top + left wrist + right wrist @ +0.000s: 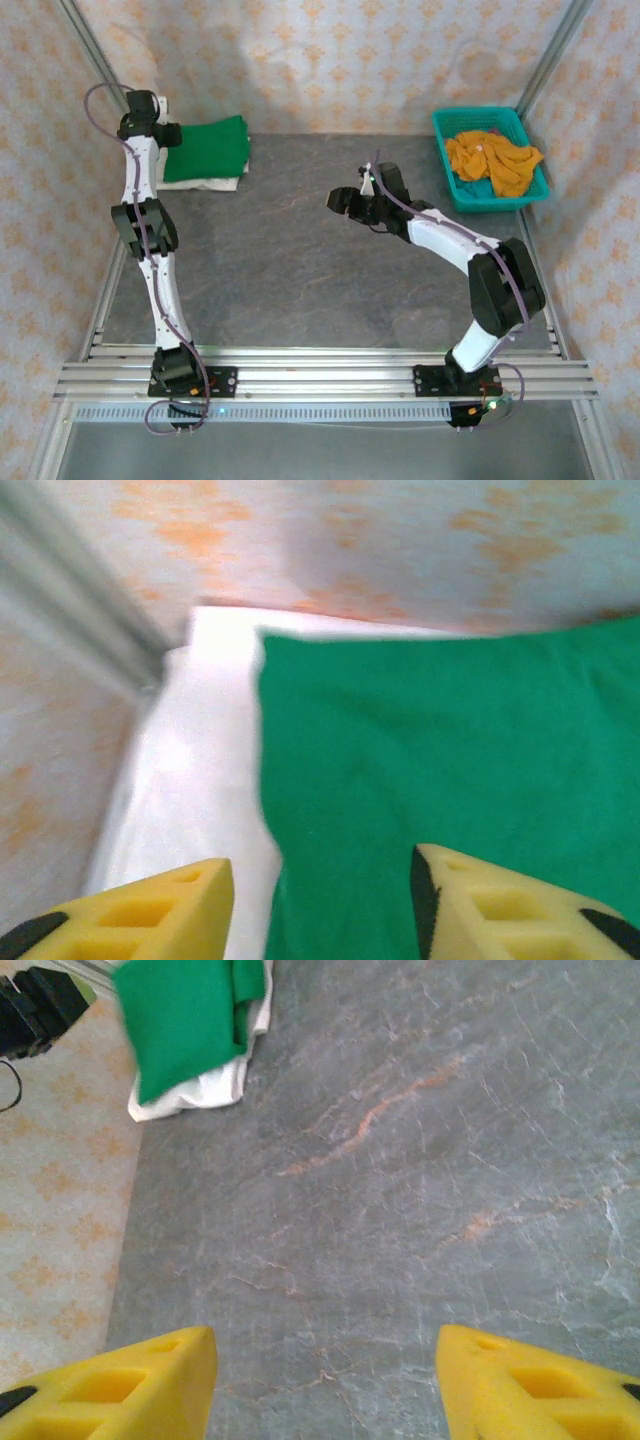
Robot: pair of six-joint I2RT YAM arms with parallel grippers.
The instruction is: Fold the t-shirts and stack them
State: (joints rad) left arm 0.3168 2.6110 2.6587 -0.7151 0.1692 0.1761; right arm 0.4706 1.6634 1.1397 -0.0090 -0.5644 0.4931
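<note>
1. The folded green t-shirt (205, 148) lies on the cream-white t-shirt (205, 184) in the far left corner of the desk (300, 270). The cream cloth shows along its near and left edges.
2. The left gripper (318, 880) hangs over the green shirt's left edge. Its yellow fingers stand moderately apart with nothing between them.
3. The right gripper (325, 1335) is parted a little wider and is empty, over bare desk near the middle.
4. My judgement is that the step in hand is getting the left arm clear of the stack. It should rise straight up before swinging away, so that a fingertip cannot catch the top fold and drag it open.
5. The green shirt sits slightly askew on the cream one, and a light nudge could square the edges.
6. The mustard-orange t-shirts (495, 160) are heaped in the teal basket (475, 112) at the far right. The right arm is the nearer one to them. It should pinch a single layer near a collar or hem, so that only one shirt comes out.
</note>
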